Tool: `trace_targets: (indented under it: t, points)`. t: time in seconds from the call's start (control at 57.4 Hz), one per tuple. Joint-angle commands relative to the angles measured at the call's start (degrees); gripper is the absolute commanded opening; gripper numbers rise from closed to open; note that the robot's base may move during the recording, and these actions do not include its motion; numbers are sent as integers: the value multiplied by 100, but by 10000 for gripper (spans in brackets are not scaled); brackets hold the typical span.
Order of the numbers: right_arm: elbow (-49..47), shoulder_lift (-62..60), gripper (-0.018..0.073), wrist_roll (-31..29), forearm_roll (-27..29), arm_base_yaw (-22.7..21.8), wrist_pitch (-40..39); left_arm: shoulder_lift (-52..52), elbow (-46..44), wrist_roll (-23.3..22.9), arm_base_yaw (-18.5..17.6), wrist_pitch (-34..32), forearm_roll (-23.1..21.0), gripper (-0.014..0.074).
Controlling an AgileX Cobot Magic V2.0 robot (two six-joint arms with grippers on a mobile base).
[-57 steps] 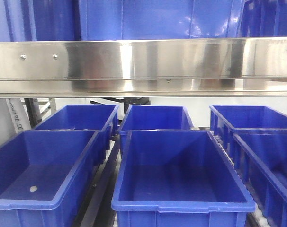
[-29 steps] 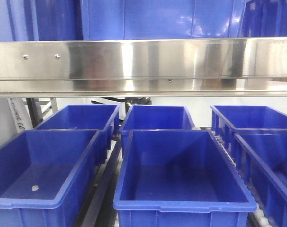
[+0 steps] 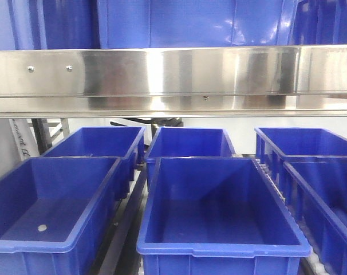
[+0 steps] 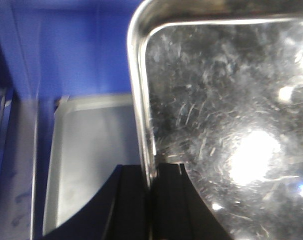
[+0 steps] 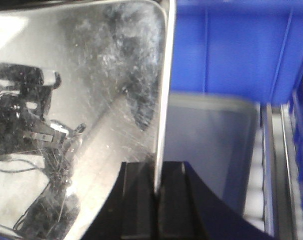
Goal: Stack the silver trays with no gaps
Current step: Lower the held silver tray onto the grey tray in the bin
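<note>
A scratched, shiny silver tray [image 4: 221,125] fills the right of the left wrist view. My left gripper [image 4: 150,172] is shut on its left rolled rim. The same tray [image 5: 91,100] fills the left of the right wrist view, where my right gripper [image 5: 158,170] is shut on its right rim. Below the held one, a second silver tray [image 4: 91,155] lies flat inside a blue bin [image 4: 66,50]. That lower tray [image 5: 206,145] also shows under the right gripper. No tray or gripper appears in the front view.
A long brushed-steel rack beam [image 3: 173,80] crosses the front view. Under it stand several deep blue bins, one in the middle [image 3: 219,206] and one at the left [image 3: 53,200]. The blue bin wall [image 5: 231,50] rises close behind the held tray.
In the front view the bins and beam shifted a few pixels to the right a second ago, then held still. No tray or gripper shows there.
</note>
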Motion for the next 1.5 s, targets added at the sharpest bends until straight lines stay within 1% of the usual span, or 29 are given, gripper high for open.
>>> trace_targets:
  t: [0.0,0.087,0.261,0.453,0.61,0.662,0.715,0.802,0.854,0.906,1.011,1.15,1.255,1.377,1.481]
  points:
    - [-44,270,-79,-65,-12,4,-317,276,-13,58,-23,-308,7,-20]
    - [-44,531,-79,-65,-12,4,-508,516,-13,58,-23,-497,21,-20]
    - [-44,949,-79,-65,-12,4,-1091,781,-13,58,-23,-903,266,-20]
    - [-44,1240,-79,-65,-12,4,-1119,900,-13,58,-23,-1220,346,-20]
    - [-44,1395,-73,-65,-12,4,-1119,1060,-13,58,-23,-1299,558,-20]
    - [-44,1417,-39,-65,-12,4,-1119,1106,-13,58,-23,-1299,602,-20]
    - [-44,1428,17,-65,-12,4,-1169,1148,-13,58,-23,-1299,609,-20]
    - [-44,1428,134,-65,-12,4,-1238,1211,-13,58,-23,-1299,622,-19]
    - [-44,1428,170,-65,-12,4,-1247,1239,-13,58,-23,-1313,635,-18]
    - [-44,1428,179,-65,-12,4,-1253,1248,-13,58,-23,-1313,635,-12]
    - [-44,1428,171,-65,-12,4,-1268,1253,-13,58,-23,-1380,635,34]
    - [-44,1428,171,-65,-12,4,-1331,1253,-13,58,-23,-1471,674,136]
    - [-44,1428,171,-65,-12,4,-1331,1253,-13,58,-23,-1490,674,183]
    - [-44,1428,171,-65,-21,4,-1344,1253,-13,58,-23,-1566,674,202]
    - [-44,1428,171,-65,-24,4,-1365,1253,-13,58,-23,-1601,757,204]
